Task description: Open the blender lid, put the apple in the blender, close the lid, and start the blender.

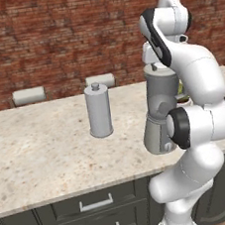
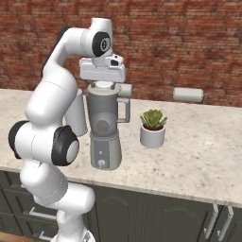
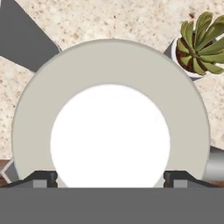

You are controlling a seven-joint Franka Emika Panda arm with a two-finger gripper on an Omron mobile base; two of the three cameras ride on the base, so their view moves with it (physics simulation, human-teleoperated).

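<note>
The gripper [image 3: 110,177] is hung directly above the blender lid [image 3: 110,113], fingers spread astride its white cap.

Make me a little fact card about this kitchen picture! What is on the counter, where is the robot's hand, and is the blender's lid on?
blender: on the counter, near its front edge
blender lid: on the jar, closed
gripper: open, right above the lid, fingertips either side of the white cap
potted plant: on the counter beside the blender
canister: upright on the counter
</note>
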